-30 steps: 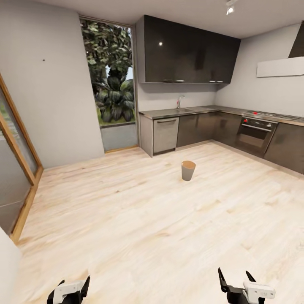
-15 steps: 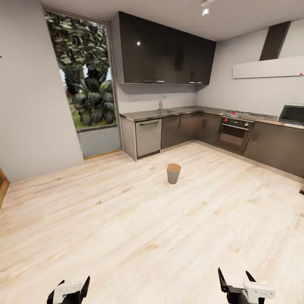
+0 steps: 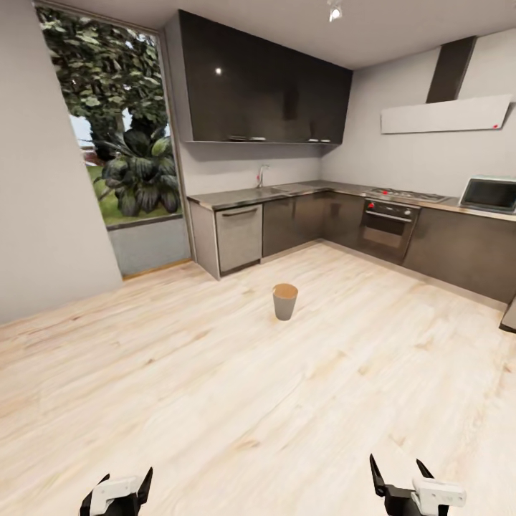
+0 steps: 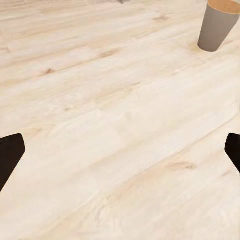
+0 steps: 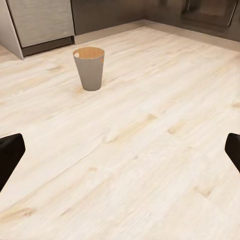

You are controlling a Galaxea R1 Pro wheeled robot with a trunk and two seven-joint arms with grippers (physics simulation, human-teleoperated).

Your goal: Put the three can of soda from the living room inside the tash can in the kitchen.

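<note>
**Bin alone on kitchen floor, both claws released**

The bin (image 3: 284, 301) stands upright on the light wood floor (image 3: 215, 387), at about 12 o'clock from the robot and well apart from it. Dark cabinets (image 3: 301, 222) run behind it from 12 to 2 o'clock. Left gripper (image 3: 118, 494) and right gripper (image 3: 405, 487) hang spread wide, holding nothing.

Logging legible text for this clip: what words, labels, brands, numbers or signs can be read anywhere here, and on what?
None: no readable text in any view.
Trash can: plain grey wall, no label.
Oven: red dots on its control strip, no legible markings.
Hood: one small red dot, no lettering.
Microwave: no readable brand.
Left gripper and right gripper: unmarked.
</note>
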